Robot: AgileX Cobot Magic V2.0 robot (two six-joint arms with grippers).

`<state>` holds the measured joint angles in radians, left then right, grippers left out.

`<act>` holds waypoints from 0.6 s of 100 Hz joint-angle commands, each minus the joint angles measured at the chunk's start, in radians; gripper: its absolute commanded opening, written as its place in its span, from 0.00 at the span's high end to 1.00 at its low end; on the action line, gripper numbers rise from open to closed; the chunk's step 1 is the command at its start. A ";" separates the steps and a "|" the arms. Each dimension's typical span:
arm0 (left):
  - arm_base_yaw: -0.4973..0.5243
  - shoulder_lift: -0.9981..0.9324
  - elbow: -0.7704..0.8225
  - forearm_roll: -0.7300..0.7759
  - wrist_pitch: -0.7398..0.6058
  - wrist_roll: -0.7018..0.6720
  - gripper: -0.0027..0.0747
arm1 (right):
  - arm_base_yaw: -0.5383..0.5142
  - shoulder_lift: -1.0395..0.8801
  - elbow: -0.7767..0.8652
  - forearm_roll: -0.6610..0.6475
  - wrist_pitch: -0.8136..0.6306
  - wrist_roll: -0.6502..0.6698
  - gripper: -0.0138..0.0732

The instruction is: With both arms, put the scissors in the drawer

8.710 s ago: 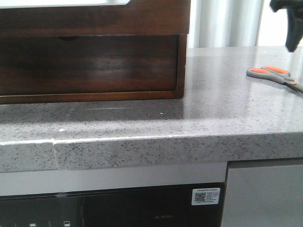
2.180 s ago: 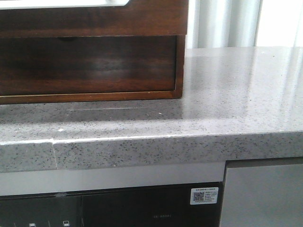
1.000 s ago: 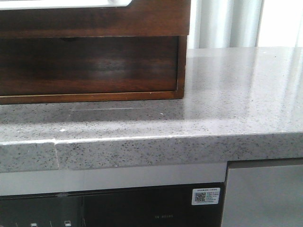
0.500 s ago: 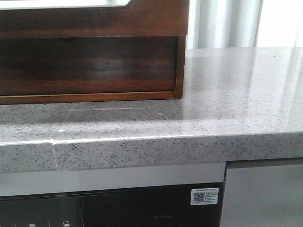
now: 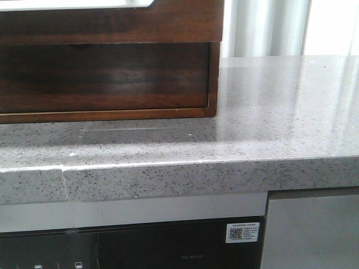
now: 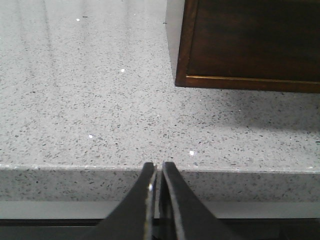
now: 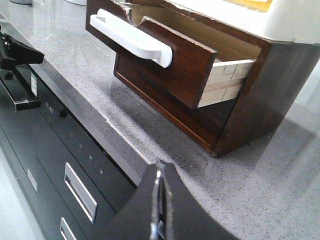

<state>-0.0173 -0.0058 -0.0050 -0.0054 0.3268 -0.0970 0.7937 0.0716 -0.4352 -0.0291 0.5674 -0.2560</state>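
The scissors show in no view. The open drawer (image 7: 175, 60), dark reddish-brown with a half-round notch in its top edge, stands pulled out of the wooden casing (image 7: 260, 100). What shows of its light wood inside is bare. In the front view its front (image 5: 112, 22) overhangs the closed lower drawer (image 5: 106, 75). My left gripper (image 6: 159, 167) is shut and empty at the counter's front edge, left of the casing. My right gripper (image 7: 160, 167) is shut over the counter edge, in front of and to the right of the casing. Neither gripper shows in the front view.
A white bar (image 7: 130, 37) runs across the open drawer's front. The grey speckled counter (image 5: 280, 101) stretches to the right of the casing. A dark appliance front (image 5: 168, 246) with handles sits under the counter. A black angular part (image 7: 17, 55) shows at the counter edge.
Some 9 s ago the scissors lay at the counter's right with a black gripper above them. Both are gone from the front view. In the last second only the picture shifts slightly.
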 commanded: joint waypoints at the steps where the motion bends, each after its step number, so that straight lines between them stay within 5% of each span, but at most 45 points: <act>1: 0.002 -0.033 0.022 -0.014 -0.043 -0.007 0.99 | -0.004 0.013 -0.023 -0.004 -0.077 0.001 0.92; 60: 0.002 -0.033 0.022 -0.014 -0.043 -0.007 0.99 | -0.004 0.013 -0.022 -0.036 -0.077 -0.002 0.92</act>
<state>-0.0173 -0.0058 -0.0050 -0.0054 0.3268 -0.0970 0.7937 0.0716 -0.4352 -0.0474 0.5674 -0.2560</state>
